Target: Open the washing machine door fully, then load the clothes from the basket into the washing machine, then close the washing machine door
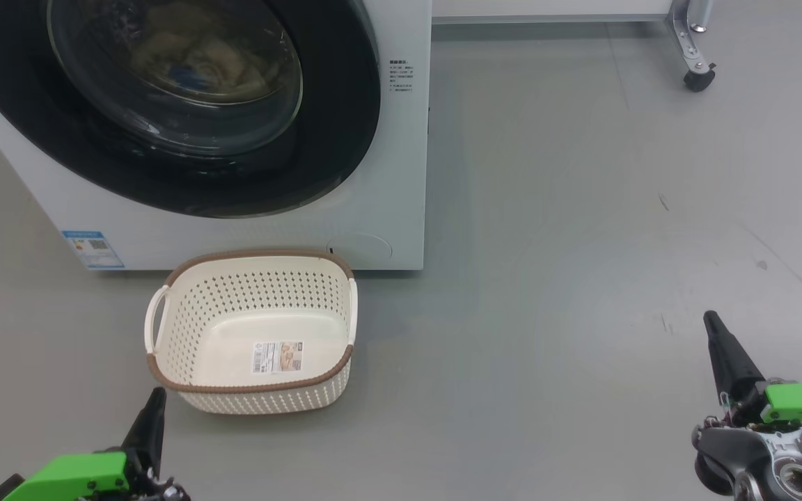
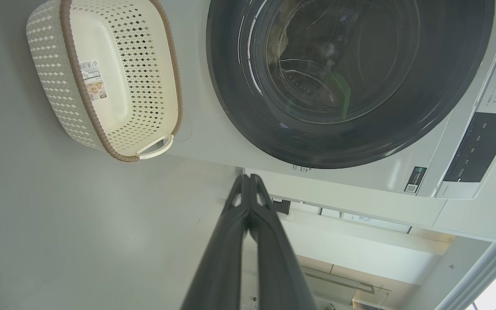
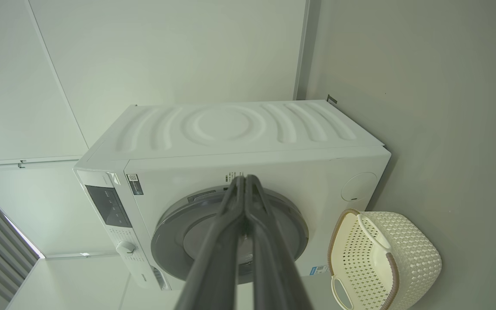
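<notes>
Below the washing machine door (image 1: 331,139), at six o'clock: basket (image 1: 248,390) upright on grey floor (image 1: 547,278).
Door shut flush on the washing machine (image 1: 401,174), clothes (image 1: 206,62) dim behind its glass; left gripper (image 1: 156,398) at seven o'clock, right gripper (image 1: 711,323) at four, each pressed together, holding nothing.

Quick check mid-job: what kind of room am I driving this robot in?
Probably a test room or lab laundry corner: a big white front-loading washing machine stands on a plain grey floor, a small cream perforated plastic basket before it, and a metal frame's black castor wheel nearby.
</notes>
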